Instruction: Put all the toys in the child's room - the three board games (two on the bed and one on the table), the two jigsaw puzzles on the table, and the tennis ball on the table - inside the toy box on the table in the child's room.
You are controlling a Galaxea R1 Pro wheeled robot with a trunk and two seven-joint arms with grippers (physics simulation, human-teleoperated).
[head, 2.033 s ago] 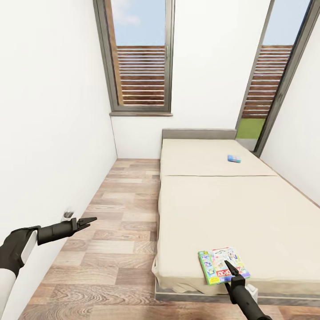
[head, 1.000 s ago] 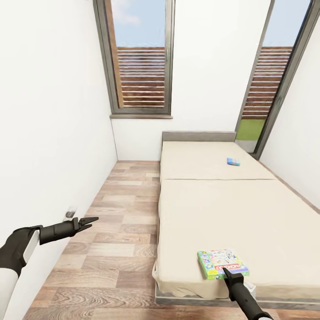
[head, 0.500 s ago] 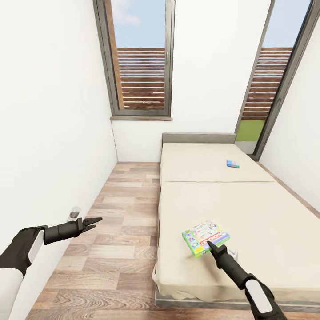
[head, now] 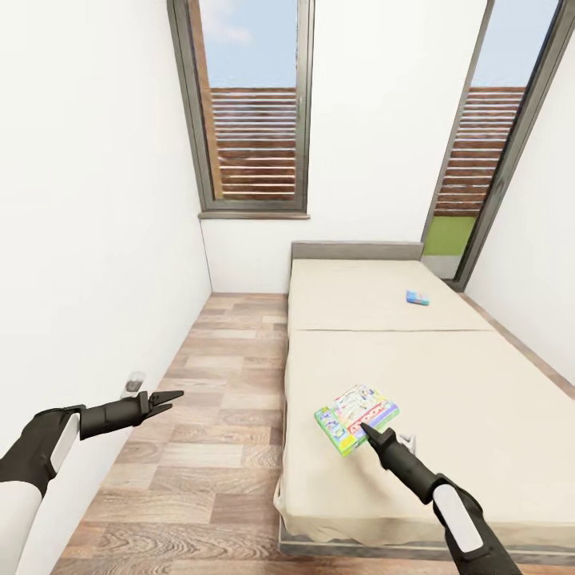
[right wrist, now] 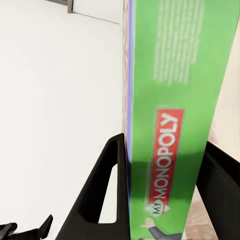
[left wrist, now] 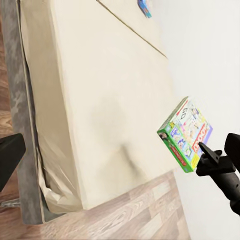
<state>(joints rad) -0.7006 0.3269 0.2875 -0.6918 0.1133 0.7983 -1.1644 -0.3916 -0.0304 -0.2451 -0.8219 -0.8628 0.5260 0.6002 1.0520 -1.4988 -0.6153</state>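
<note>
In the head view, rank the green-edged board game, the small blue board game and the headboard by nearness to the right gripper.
1. Green-edged board game, gripped in the right gripper.
2. Small blue board game, on the far mattress half.
3. Headboard, at the bed's far end.

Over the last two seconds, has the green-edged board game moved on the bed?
Yes. The green-edged board game, clamped in the right gripper, has left the foot edge of the bed, going up and toward the bed's left side.

The green edge of the board game box (right wrist: 180, 100) carries a red banner reading "MONOPOLY" in white capitals, with a small "MY" just before it; the finer white print beyond is unreadable.
</note>
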